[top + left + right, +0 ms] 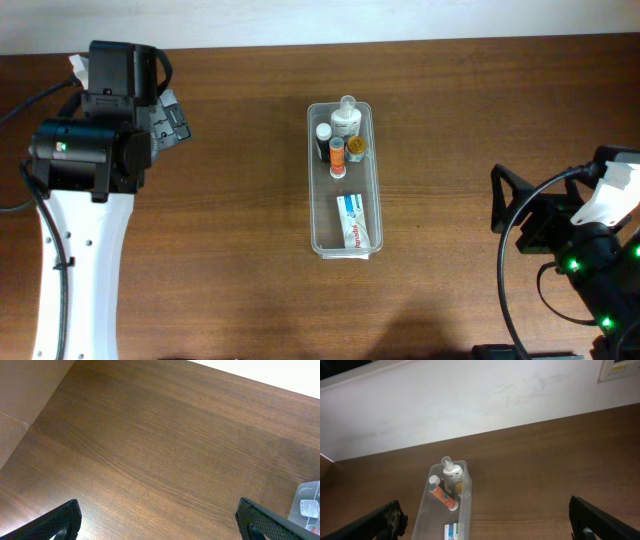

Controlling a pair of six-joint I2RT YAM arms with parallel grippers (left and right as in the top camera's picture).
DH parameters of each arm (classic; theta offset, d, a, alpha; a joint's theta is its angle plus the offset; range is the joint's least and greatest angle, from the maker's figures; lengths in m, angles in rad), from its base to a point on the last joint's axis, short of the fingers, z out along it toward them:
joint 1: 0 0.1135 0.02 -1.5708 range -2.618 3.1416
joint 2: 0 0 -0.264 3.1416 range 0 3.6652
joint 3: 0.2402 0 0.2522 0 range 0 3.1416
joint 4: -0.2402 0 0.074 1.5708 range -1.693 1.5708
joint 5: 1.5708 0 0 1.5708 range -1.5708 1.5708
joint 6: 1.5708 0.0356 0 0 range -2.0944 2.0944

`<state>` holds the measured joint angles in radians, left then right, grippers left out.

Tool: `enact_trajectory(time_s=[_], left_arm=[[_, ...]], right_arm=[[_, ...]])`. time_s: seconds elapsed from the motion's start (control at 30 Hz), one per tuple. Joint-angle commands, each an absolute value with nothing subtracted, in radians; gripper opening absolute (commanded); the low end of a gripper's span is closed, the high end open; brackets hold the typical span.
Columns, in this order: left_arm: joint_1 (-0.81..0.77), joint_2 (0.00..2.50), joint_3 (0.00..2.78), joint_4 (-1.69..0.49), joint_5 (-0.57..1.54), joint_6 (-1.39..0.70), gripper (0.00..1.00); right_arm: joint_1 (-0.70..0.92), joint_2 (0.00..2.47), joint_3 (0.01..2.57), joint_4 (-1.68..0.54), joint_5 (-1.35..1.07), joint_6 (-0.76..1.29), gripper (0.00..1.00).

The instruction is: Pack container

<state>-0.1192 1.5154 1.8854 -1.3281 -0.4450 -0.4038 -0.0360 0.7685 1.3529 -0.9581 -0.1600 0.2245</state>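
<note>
The container (325,205) sits mid-counter (220,250), seemingly packed, its pump bottle (347,120) upright at the far end and toothpaste (352,220) laid flat to fit the narrow bin, while the left fingers (60,522) and right fingers (600,520) hang spread apart, empty, at either side.

No legible txt; print on white-blue tube (352,222) in container (312,180) too small.
</note>
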Motion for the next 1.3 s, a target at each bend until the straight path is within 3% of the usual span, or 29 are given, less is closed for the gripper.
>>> enact_trajectory(time_s=[0.0,0.43,0.6,0.83,1.1,1.27], left_arm=[[-0.115,1.509,1.892,-1.329,-0.442,-0.387,0.99],[-0.115,1.509,1.892,-1.329,-0.442,-0.387,0.99],[-0.115,1.509,1.892,-1.329,-0.442,-0.387,0.99],[-0.115,1.509,1.892,-1.329,-0.442,-0.387,0.99],[-0.115,1.509,1.892,-1.329,-0.442,-0.388,0.99],[-0.115,1.509,1.892,-1.329,-0.442,-0.388,0.99]], right_arm=[[-0.041,0.768,1.36,-0.955,-0.169,0.214,0.98],[-0.042,0.768,1.36,-1.022,-0.166,0.213,0.98],[-0.042,0.701,1.324,-1.023,-0.046,0.213,0.98],[-0.041,0.393,1.006,-0.939,0.103,0.213,0.99],[-0.041,0.032,0.542,-0.807,0.053,0.215,0.99],[-0.041,0.008,0.403,-0.715,0.027,0.218,0.98]])
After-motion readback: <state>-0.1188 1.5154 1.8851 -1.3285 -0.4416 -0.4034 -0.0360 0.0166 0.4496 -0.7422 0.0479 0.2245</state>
